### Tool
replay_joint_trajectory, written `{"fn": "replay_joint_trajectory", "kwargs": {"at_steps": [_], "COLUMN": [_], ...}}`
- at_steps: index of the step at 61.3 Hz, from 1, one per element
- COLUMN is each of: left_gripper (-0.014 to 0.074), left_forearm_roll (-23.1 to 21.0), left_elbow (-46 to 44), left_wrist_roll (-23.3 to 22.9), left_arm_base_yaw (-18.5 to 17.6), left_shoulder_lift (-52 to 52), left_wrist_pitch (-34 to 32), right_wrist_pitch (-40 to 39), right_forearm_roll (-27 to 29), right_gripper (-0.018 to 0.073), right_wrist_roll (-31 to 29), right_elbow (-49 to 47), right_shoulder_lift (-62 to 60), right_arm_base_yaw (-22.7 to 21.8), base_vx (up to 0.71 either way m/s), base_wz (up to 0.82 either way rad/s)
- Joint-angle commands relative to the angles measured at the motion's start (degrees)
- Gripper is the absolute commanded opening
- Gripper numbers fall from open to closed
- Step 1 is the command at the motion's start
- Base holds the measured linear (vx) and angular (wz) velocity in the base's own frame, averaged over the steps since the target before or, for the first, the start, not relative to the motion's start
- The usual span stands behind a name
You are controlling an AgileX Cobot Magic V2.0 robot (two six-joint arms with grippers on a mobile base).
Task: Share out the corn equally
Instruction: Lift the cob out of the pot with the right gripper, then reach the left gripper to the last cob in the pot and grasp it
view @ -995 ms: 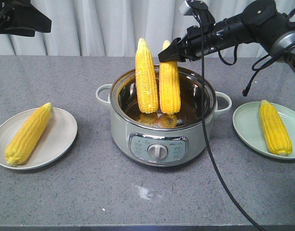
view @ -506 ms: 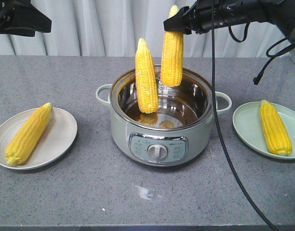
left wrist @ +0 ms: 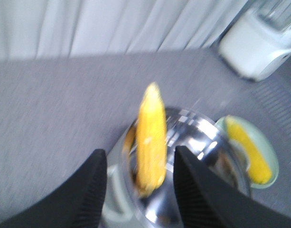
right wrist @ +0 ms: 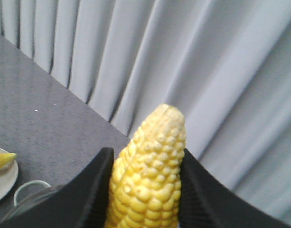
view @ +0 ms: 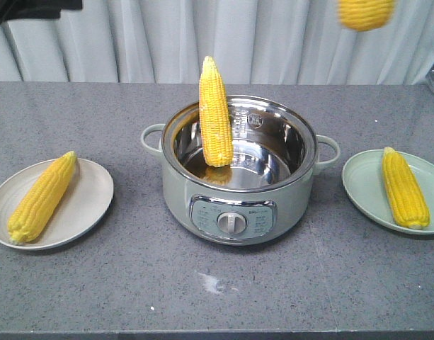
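so, right gripper (right wrist: 145, 161): clamped on lifted cob (view: 365, 13), upper right, risen from pot (view: 301, 191)
left gripper (left wrist: 138, 156): a bit under half open, empty
pot: kept 1 standing cob (view: 215, 113)

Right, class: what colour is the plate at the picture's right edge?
The plate is pale mint green, clearest in the exterior front-facing view.
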Motion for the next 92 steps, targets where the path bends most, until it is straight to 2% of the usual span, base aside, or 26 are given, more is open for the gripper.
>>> {"fn": "replay_joint_trajectory", "kwargs": {"at_steps": [1, 7, 15, 21, 26, 29, 35, 45, 73, 92], "left_gripper": [0.0316, 0.0319, 0.0355, 0.0428, 0.0508, 0.0546, 0.0595, 0.0593, 0.0593, 0.0593], "left_forearm_roll": [-9.64, -15.56, -19.17, -24.77, -29.32, -30.59, -29.38, -23.98, -23.53, -21.18], "left_elbow": [-1.51, -1.51, -1.57, -1.91, -5.53, -8.54, -15.86, -22.42, -22.82, -22.82], "left_wrist_roll": [5.81, 9.64, 12.48, 14.48, 18.20, 19.53, 20.03, 18.15, 13.60, 13.62], "left_arm_base_yaw": [-2.18, -5.00, -7.45, -8.44, -9.24, -9.83, -11.10, -12.49, -12.96, -13.02], "left_shoulder_lift": [-0.88, 1.37, 5.32, 8.01, 10.78, 12.40, 16.39, 23.09, 32.62, 34.61], "left_wrist_pitch": [-8.46, -13.31, -18.54, -22.06, -21.92, -21.57, -21.67, -21.72, -18.71, -14.60], "right_wrist_pitch": [-1.98, -1.10, 1.75, 4.07, 4.53, 4.46, 4.52, 4.83, 6.17, 7.11], "right_forearm_roll": [-7.00, -13.37, -17.96, -20.04, -20.87, -20.99, -20.99, -20.99, -21.17, -21.17], "right_gripper": [-0.0004, -0.0004, -0.0004, -0.0004, -0.0004, -0.0004, -0.0004, -0.0004, -0.0004, -0.0004], "right_wrist_roll": [3.88, 6.74, 8.89, 9.57, 9.64, 9.70, 9.70, 9.70, 9.46, 9.46], "right_elbow": [-0.88, -0.73, -0.73, -0.73, -0.73, -0.73, -0.73, -0.73, -0.73, -0.73], "right_shoulder_lift": [-4.97, -7.79, -8.78, -8.71, -8.58, -8.58, -8.58, -8.58, -8.58, -8.58], "right_arm_base_yaw": [-0.26, -0.26, -0.26, -0.26, -0.26, -0.26, -0.26, -0.20, -0.20, -0.20], "base_vx": [0.00, 0.00, 0.00, 0.00, 0.00, 0.00, 0.00, 0.00, 0.00, 0.00], "base_wz": [0.00, 0.00, 0.00, 0.00, 0.00, 0.00, 0.00, 0.00, 0.00, 0.00]}}
